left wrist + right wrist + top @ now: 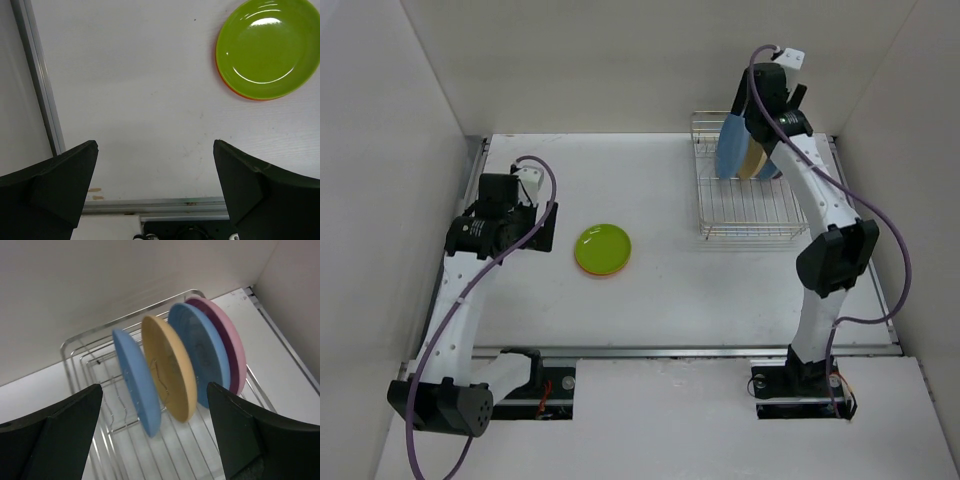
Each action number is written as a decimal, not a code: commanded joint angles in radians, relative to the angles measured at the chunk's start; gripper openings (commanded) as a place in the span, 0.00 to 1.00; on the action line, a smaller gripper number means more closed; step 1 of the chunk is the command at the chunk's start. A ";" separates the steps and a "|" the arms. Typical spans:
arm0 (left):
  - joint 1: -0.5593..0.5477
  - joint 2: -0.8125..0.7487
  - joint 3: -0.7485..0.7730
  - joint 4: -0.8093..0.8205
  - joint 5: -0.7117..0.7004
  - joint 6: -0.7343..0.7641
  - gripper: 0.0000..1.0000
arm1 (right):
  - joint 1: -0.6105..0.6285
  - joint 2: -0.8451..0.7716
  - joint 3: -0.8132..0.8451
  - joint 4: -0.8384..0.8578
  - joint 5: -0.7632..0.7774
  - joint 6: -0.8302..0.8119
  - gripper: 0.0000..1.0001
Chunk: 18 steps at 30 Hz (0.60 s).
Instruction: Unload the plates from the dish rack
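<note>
The silver wire dish rack (750, 215) stands at the back right. In the right wrist view it (85, 347) holds a light blue plate (137, 385), a tan plate (167, 367), a darker blue plate (200, 352) and a pink plate (227, 347), all upright on edge. My right gripper (155, 415) is open above them, and in the top view (760, 125) it hovers over the rack's far part. A lime green plate (603, 247) lies on an orange plate (250, 96) on the table. My left gripper (156, 170) is open and empty, left of that stack.
White walls enclose the table on three sides. A metal rail (40, 85) runs along the table's left edge and another (690, 350) along the front. The rack's near half (750, 225) holds no plates.
</note>
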 commanded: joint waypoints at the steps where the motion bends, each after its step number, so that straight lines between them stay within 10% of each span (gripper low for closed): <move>1: 0.004 0.041 0.009 -0.016 -0.030 0.062 1.00 | -0.002 0.115 0.059 -0.040 0.044 0.002 0.91; 10: 0.004 0.083 0.027 -0.050 -0.028 0.062 1.00 | -0.034 0.225 0.096 -0.003 -0.071 0.002 0.72; 18: 0.004 0.083 0.027 -0.059 -0.018 0.062 1.00 | -0.034 0.202 0.041 0.027 -0.001 0.011 0.19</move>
